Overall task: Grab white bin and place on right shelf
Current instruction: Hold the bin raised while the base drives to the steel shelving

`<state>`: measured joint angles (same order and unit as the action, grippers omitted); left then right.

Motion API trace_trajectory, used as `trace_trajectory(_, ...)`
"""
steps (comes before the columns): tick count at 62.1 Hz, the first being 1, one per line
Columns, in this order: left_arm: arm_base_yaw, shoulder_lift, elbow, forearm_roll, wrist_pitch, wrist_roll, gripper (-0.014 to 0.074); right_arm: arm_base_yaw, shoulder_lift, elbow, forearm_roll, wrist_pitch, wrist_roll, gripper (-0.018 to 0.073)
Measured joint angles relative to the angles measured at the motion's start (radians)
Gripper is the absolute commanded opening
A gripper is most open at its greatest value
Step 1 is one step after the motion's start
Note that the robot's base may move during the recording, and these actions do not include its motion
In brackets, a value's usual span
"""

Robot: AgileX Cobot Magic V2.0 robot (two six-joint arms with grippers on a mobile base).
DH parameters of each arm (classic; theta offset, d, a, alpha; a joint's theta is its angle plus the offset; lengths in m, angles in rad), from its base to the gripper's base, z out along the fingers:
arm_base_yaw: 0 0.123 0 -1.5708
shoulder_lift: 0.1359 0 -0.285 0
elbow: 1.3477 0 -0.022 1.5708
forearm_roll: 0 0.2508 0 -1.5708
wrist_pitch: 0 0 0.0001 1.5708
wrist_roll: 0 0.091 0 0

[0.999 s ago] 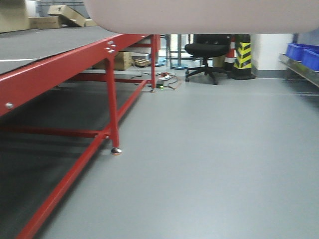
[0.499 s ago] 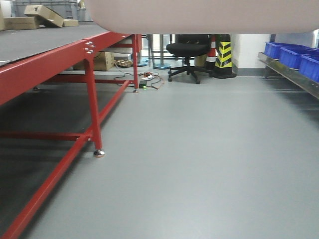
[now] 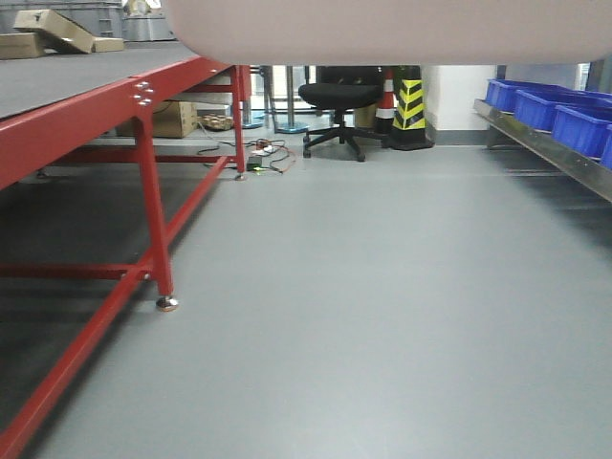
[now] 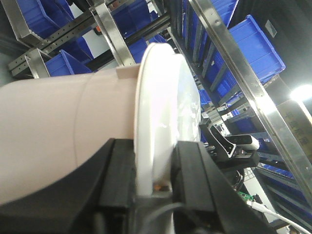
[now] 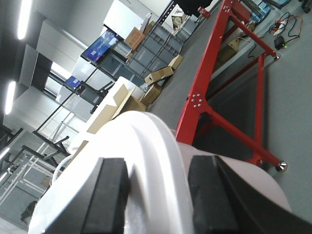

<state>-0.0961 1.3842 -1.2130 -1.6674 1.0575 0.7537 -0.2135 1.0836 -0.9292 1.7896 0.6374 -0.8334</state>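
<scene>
Whitish-pink, the white bin (image 3: 382,29) hangs above the floor (image 3: 382,316), lid rim clenched in my left gripper (image 4: 155,165) and right gripper (image 5: 158,195), so I should swing it level toward the right shelf (image 3: 550,148).

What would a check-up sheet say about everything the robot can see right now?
Surface: grey floor, smooth; red-framed table on the left.
Job's things: white bin carried up high, filling the top of the front view; right shelf off to the right, bin not on it.
Clutter: cardboard boxes on the table; blue bins on the shelf.
Claws: left claw and right claw each clamped on the bin's lid rim.
Cables: loose cables on the floor by the far table leg.
Surroundings: black office chair, yellow-black striped post.
</scene>
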Motion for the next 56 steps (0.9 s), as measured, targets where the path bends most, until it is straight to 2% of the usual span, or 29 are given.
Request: trace_trajectory(56,0.0,0.0,0.0,0.002,0.001,0.0,-0.0126,0.0,0.0,0.0,0.002,0.0,0.0,0.0062)
